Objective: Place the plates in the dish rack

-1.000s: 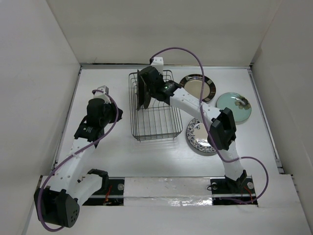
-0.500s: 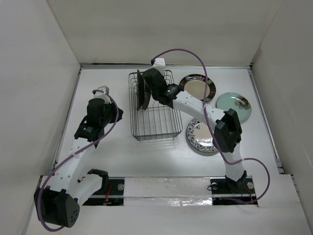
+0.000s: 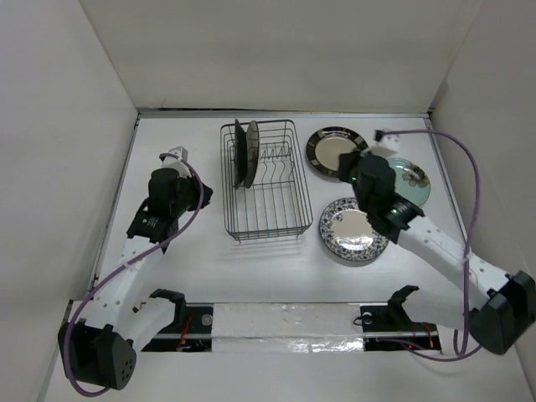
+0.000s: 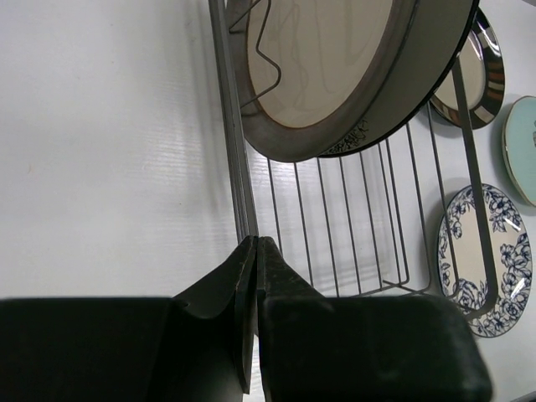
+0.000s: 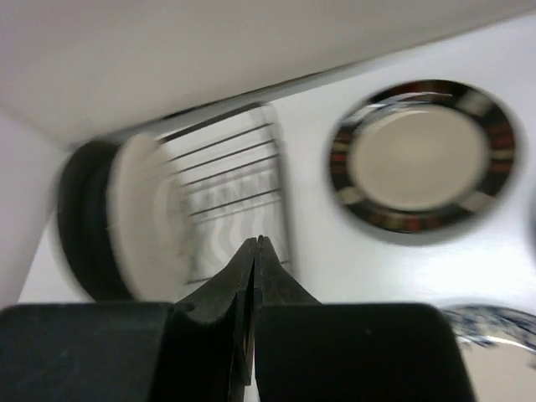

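Picking up the next plate seems to be the step in hand. The right claw [image 5: 255, 244] is fully closed with nothing between its fingers. The dark-rimmed silvery round plate [image 5: 419, 159] lies flat on the white table [image 3: 193, 260], ahead of this claw and to its right. The rectangular black wire dish rack [image 3: 268, 236] is ahead and to its left, with two round plates [image 3: 245, 152] standing on edge at the far end.

To do it well, the claw should probably open wide first, then come down over the nearest part of the rim, because a flat plate gives no other place to pinch. The plate should then be turned upright and put into the free slot beside the standing ones.

The left claw [image 4: 255, 244] is also closed and empty, with the left rail of the rack just in front of its tips.

The right wrist view is blurred, so the tines cannot be counted there. In the top view the right arm covers part of the pale teal round plate [image 3: 414, 180]. The blue-and-white floral round plate [image 3: 347, 234] is cut off at the lower edge of the right wrist view.
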Robot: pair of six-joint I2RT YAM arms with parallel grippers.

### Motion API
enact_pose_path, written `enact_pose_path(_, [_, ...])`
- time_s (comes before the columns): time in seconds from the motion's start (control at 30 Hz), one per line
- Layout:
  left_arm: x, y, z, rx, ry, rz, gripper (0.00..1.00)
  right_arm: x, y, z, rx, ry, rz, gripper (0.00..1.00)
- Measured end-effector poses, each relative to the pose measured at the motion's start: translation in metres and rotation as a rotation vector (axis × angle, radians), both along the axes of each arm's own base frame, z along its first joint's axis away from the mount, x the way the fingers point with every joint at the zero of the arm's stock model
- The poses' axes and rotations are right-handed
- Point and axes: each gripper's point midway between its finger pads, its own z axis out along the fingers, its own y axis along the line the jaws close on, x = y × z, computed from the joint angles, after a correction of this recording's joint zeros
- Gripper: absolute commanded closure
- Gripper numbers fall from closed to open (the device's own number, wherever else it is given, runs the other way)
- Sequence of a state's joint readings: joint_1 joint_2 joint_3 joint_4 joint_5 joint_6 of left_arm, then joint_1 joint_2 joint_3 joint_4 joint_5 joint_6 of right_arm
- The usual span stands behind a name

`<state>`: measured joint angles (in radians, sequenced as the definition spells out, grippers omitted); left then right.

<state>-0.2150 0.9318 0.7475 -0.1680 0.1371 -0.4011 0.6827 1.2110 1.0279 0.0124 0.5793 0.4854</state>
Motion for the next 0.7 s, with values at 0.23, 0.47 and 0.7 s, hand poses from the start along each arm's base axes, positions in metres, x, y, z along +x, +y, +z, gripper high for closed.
enact_pose_path(0.23, [-0.002,-0.011,0.005,-0.032,-0.011,-0.056,1.00,-0.009,-0.189,-0.109,0.149,0.116,-0.440,0.53])
enact_pose_path(0.47, [-0.005,-0.012,0.011,-0.037,-0.030,-0.067,0.93,-0.022,-0.273,-0.173,0.379,0.172,-0.641,0.33])
enact_pose_path(0.7, [-0.007,-0.015,0.013,-0.042,-0.039,-0.093,0.76,-0.023,-0.284,-0.217,0.484,0.257,-0.648,0.35])
